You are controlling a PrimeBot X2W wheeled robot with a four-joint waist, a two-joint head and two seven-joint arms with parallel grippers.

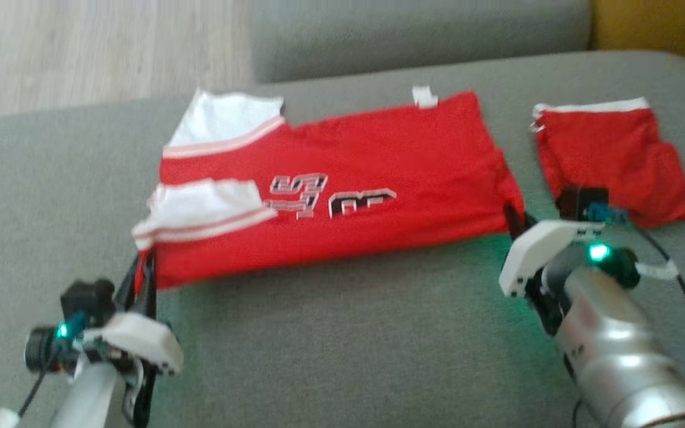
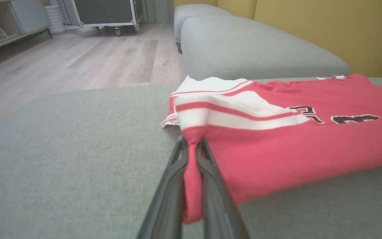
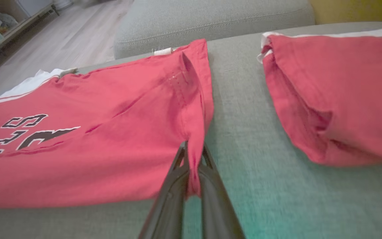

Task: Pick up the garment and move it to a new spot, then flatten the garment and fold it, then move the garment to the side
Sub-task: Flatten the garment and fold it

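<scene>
Left hand [image 1: 146,264], lower left of head view: closed tight on the near left corner of the garment [image 1: 342,196], with a strip of red cloth pinched between the dark fingers [image 2: 212,186].

Right hand [image 1: 514,219], lower right: likewise closed, gripping the near right corner, with red fabric bunched between its fingers [image 3: 169,196].

Garment: red jersey with white striped sleeves and dark outlined lettering. Lies spread across the grey sofa cushion [image 1: 342,333], sleeves toward the left and a white tag [image 1: 424,96] at the far edge.

To its right and apart from it: a second, smaller red piece [image 1: 610,160] with a white band, rumpled on the same cushion.

Beyond: another grey cushion [image 1: 414,35], pale wooden floor [image 1: 81,47], yellow panel [image 1: 657,24].
</scene>
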